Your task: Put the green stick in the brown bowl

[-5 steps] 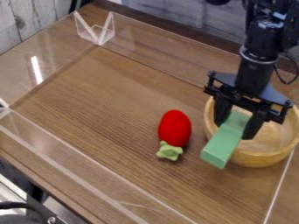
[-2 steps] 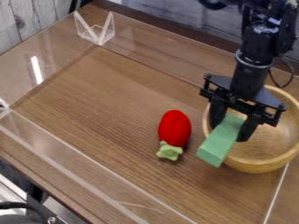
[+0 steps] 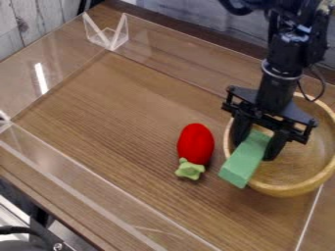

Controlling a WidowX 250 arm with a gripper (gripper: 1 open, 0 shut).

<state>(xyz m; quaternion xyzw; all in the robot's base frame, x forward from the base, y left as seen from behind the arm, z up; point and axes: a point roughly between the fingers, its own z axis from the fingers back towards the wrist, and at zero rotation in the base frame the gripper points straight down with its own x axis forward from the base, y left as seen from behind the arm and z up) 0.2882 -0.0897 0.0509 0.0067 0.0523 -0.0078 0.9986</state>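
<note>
the green stick (image 3: 241, 163) is held by the black gripper (image 3: 262, 132), its upper end pinched between the closed fingers. the stick is seen over the near left part of the brown bowl (image 3: 304, 167), at the right side of the table (image 3: 112, 123). its long axis is slanted in the view: the free end is pointed toward the near edge of the table and a little to the left, while the gripped end is directed up and to the right, into the fingers. one broad, flat face is turned toward the camera. the free end is seen at the near left rim of the bowl; whether the rim is touched by it cannot be told.

the red toy (image 3: 195, 143) is placed just to the left of the bowl as seen in the view, with its green stem (image 3: 191, 171) pointed toward the near side. by contrast with the stick, the toy is stood nearly straight along the picture's vertical. at the far left, a clear, angular object (image 3: 108, 32) can be seen near the table's far edge.
</note>
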